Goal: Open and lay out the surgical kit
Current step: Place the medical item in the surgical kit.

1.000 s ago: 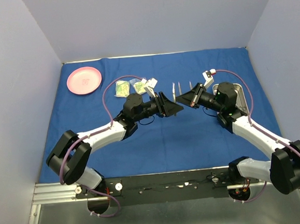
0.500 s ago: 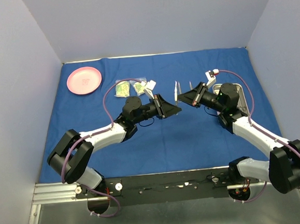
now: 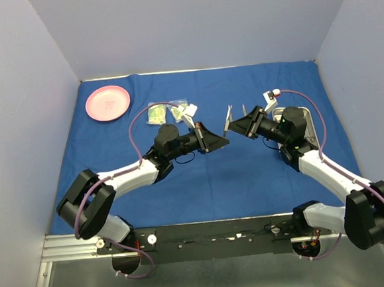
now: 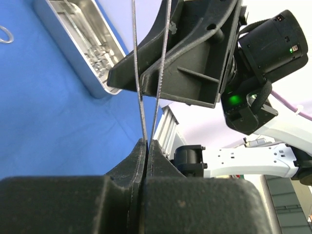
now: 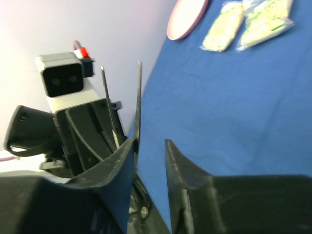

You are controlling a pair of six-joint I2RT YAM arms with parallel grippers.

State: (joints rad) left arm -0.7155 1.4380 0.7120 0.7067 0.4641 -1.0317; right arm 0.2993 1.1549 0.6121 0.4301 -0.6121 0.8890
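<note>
Tweezers (image 4: 145,114) are up in the air over the middle of the blue cloth wrap (image 3: 208,182), prongs pointing up. The left hand (image 4: 145,146) is clamped tight on their base. The right hand (image 5: 150,144) faces it with fingers partly apart, gripping nothing. The steel tray (image 4: 83,46) lies on the cloth to the right, the yellow-green packets (image 3: 156,113) far left, and the pink plate (image 3: 107,102) sits beyond.

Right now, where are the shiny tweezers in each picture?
Top external: the tweezers sit just above the middle of the picture.
Left wrist: the tweezers run up the middle as two thin prongs, pinched in the left gripper.
Right wrist: the tweezers stand left of centre.
Shared landmark: the blue cloth lies under everything in all three views.
</note>
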